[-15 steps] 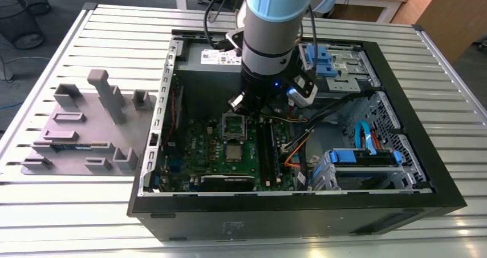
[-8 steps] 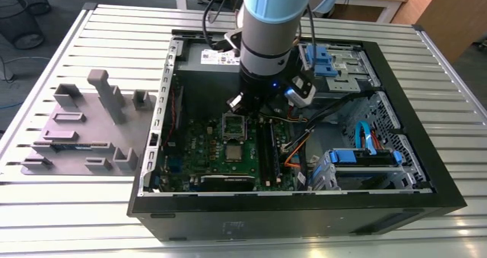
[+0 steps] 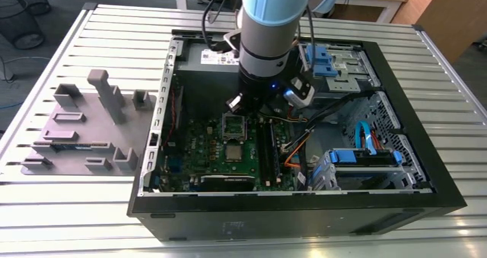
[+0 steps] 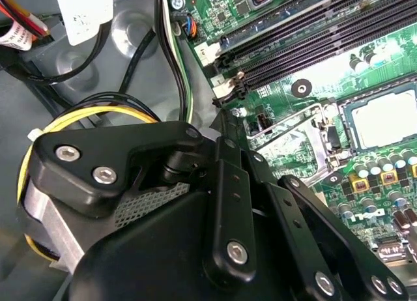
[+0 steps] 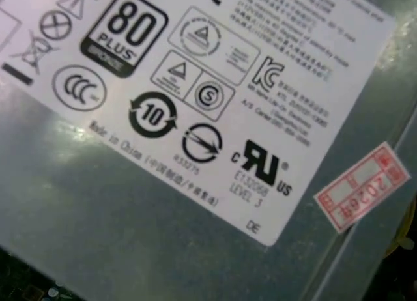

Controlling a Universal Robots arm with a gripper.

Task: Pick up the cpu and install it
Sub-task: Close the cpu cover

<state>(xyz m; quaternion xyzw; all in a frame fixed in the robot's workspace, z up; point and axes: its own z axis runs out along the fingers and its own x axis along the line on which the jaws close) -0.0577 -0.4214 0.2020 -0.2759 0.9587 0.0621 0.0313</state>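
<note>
On the exterior view's left, a grey holder block [image 3: 84, 129] with upright posts rests on the slatted metal table [image 3: 68, 212], just beside the open computer case [image 3: 411, 172]. Its slots are plain to see.

The arm [image 3: 270, 35] comes down into the middle of the case and hides the board directly under it. The claw [image 3: 247, 105] hangs low over the upper part of the green motherboard [image 3: 198, 149]. Its tips are covered by the wrist in the exterior view and cut off in the second wrist view, where its black links [image 4: 234, 203] crowd the foreground, so I cannot tell whether it is apart or together.

The cpu [image 3: 234, 151] lies flat on the motherboard, silvery top up, just beyond the rectangular socket frame [image 3: 234, 127]. The frame sits between the cpu and the claw. In the second wrist view the cpu [image 4: 384, 122] is clear of the claw, partly cut off at the edge.

In the first wrist view, a grey power-supply box [image 5: 98, 210] with a white label [image 5: 215, 99] sits close to the camera.

On the exterior view's right are blue drive brackets [image 3: 365, 155].
</note>
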